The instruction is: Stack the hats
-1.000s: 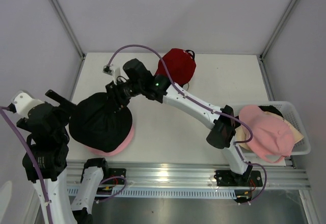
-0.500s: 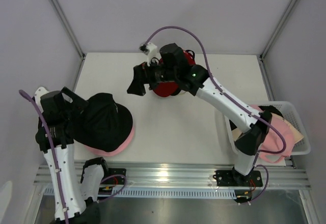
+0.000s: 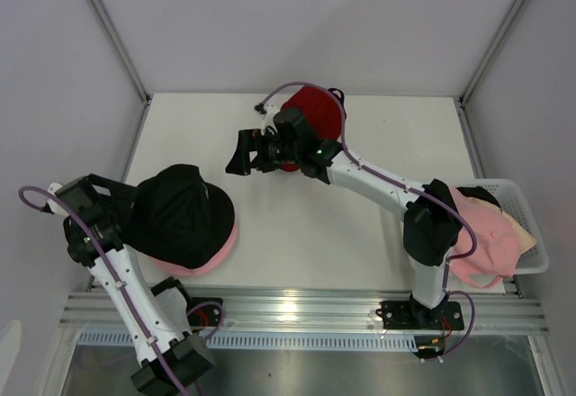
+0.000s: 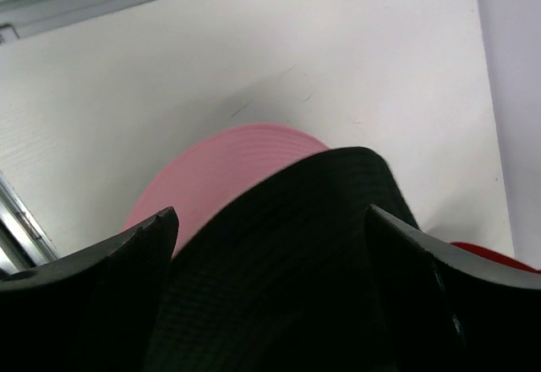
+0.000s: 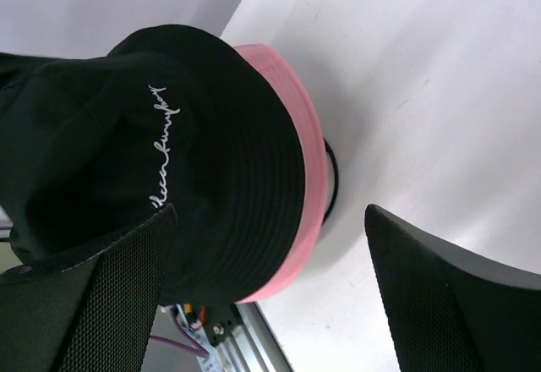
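Note:
A black bucket hat (image 3: 180,211) with white script sits on a pink bucket hat (image 3: 225,245) at the table's front left. My left gripper (image 3: 121,207) is at the black hat's left side. In the left wrist view the black hat (image 4: 287,245) fills the gap of the open left gripper (image 4: 270,216), with the pink hat (image 4: 228,161) behind. My right gripper (image 3: 241,153) hangs open and empty over the table's middle, right of that pile, in front of a red cap (image 3: 315,117). The right wrist view shows the black hat (image 5: 169,135) and pink brim (image 5: 308,194).
A white mesh basket (image 3: 538,250) at the right edge holds a pink cap (image 3: 481,238), a cream hat (image 3: 515,225) and a black one (image 3: 481,196). The right arm's forearm crosses the table diagonally. An aluminium rail runs along the front edge.
My right gripper opened, let go of the black hat and drew back toward the red cap. My left arm came down at the black hat's left side.

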Tool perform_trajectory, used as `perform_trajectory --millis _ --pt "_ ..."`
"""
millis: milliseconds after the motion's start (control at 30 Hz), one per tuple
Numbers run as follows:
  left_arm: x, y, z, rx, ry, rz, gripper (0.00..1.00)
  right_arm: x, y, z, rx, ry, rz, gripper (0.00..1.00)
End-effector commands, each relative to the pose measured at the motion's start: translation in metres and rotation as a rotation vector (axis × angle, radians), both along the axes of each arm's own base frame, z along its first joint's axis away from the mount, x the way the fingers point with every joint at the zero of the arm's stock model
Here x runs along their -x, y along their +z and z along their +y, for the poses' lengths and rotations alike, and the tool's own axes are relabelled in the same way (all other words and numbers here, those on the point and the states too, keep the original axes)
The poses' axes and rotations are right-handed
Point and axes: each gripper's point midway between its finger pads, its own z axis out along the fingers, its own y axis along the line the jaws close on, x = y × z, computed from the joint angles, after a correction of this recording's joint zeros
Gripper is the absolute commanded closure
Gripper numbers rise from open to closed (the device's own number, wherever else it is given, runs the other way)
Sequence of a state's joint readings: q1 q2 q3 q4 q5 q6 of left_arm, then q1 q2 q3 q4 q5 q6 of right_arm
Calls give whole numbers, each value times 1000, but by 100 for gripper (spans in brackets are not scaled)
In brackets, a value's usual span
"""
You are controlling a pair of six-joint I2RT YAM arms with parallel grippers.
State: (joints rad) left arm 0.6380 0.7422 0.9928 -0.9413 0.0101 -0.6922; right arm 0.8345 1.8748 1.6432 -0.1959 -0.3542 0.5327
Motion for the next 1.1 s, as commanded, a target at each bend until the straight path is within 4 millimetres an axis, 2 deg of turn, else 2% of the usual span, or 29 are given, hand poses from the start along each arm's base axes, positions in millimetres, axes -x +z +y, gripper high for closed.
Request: perform_trajectory --millis 0,33,133,167,367,467,600,633,700,733,767,800,833,900,1000,1067 --pt "-6 -14 4 52 49 -67 7 -11 10 15 -120 -55 19 5" --pt "-3 -27 4 71 66 -57 7 -10 0 15 -136 -52 37 5" --pt "-10 -27 4 64 47 -103 2 -9 -20 11 -144 -67 91 6" --pt "-7 -36 5 57 49 -83 2 -8 -22 10 -144 -67 91 6" --pt "2 -42 13 -29 62 -91 1 2 -25 20 -147 -34 92 6" --pt "-5 -46 13 -32 16 -106 3 7 -31 29 -139 -15 99 6" --pt "-23 -56 6 7 -114 -96 9 4 -26 38 -114 -20 56 7" --pt "-30 -55 0 25 -160 -112 10 4 -24 39 -110 -22 44 6" --pt "-33 -65 -8 73 -199 -117 15 5 -20 42 -103 -21 27 6" --pt "-38 -76 -23 144 -238 -162 19 7 -19 43 -101 -19 28 6" --pt "-41 -77 -31 169 -255 -201 23 10 -17 45 -103 -14 28 6" --pt "-43 -70 -40 157 -287 -255 23 11 -16 45 -102 -11 26 6" --pt "-42 -81 -46 181 -289 -262 22 13 -16 45 -97 -8 25 6" --pt "-43 -82 -53 161 -326 -257 21 19 -13 43 -85 -2 6 5" --pt "-51 -72 -68 147 -436 -263 20 24 -13 37 -76 -11 -3 5" --pt "-57 -73 -77 155 -497 -251 20 27 -22 31 -58 -20 11 5"
